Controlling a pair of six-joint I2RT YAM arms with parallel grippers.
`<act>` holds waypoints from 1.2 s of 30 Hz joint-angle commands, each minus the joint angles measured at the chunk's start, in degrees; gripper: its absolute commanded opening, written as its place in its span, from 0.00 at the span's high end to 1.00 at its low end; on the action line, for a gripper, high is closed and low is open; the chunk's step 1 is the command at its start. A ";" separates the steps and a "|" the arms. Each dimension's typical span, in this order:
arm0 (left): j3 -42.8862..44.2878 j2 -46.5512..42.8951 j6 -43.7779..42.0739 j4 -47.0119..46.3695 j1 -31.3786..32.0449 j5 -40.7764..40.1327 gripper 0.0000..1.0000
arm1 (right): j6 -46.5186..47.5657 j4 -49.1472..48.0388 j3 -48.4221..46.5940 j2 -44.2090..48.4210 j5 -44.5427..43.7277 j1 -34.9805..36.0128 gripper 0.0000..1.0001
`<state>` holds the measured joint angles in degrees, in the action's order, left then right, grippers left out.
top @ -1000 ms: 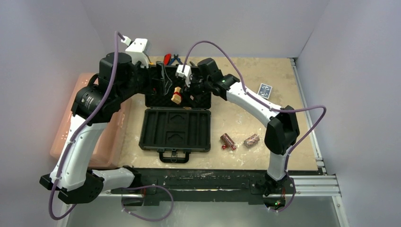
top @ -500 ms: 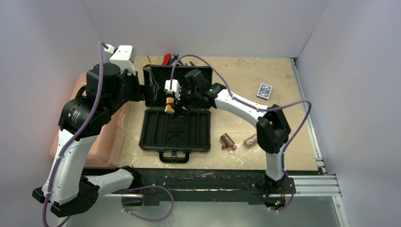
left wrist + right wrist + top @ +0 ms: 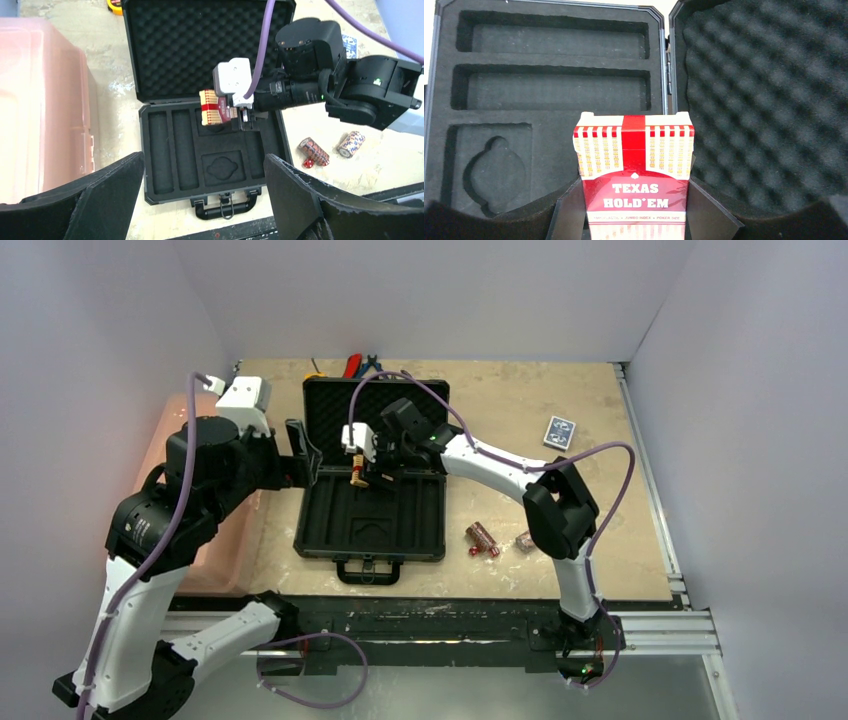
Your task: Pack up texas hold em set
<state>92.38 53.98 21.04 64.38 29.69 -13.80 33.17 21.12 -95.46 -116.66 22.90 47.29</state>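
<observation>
The black case [image 3: 330,525] lies open, its foam-lined lid [image 3: 330,405] tilted up behind the tray. My right gripper [image 3: 362,472] is shut on the red card deck [image 3: 356,471], which sits over the tray's rear pocket by the hinge; the right wrist view shows the deck [image 3: 634,165] squeezed between both fingers. The left wrist view also shows the deck [image 3: 212,106] there. My left gripper [image 3: 305,453] is open and empty by the case's left edge. The blue deck [image 3: 561,431] lies far right. Two chip rolls [image 3: 481,536] [image 3: 350,144] and red dice [image 3: 474,551] rest right of the case.
A pink translucent bin [image 3: 168,435] stands left of the case, under my left arm. Pliers [image 3: 360,364] and a yellow tape measure [image 3: 116,4] lie behind the lid. The case handle [image 3: 368,570] faces the table's near edge.
My right gripper has carried the red deck from over the lid toward me, down over the tray by the hinge. My left arm has swung left, off the lid, which still stands tilted up.
</observation>
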 commanded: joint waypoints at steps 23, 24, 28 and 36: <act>-8.45 -6.43 0.67 2.13 -0.07 5.33 0.11 | 2.97 -2.90 -0.33 -1.28 -4.35 2.72 0.62; -8.63 -6.62 0.67 2.27 -0.07 5.36 0.11 | 2.96 -2.85 -0.04 -1.24 -4.39 2.77 0.62; -9.28 -7.32 1.12 2.64 -0.07 5.04 0.11 | 2.74 -2.57 0.61 -1.70 -4.99 2.72 0.61; -9.42 -7.66 0.88 2.81 -0.07 4.68 0.11 | 2.66 0.45 -0.04 -2.35 -8.03 2.75 0.61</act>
<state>83.22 46.48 21.78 67.48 29.69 -9.19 35.90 20.64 -94.72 -119.77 17.61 49.87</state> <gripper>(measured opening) 0.888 0.681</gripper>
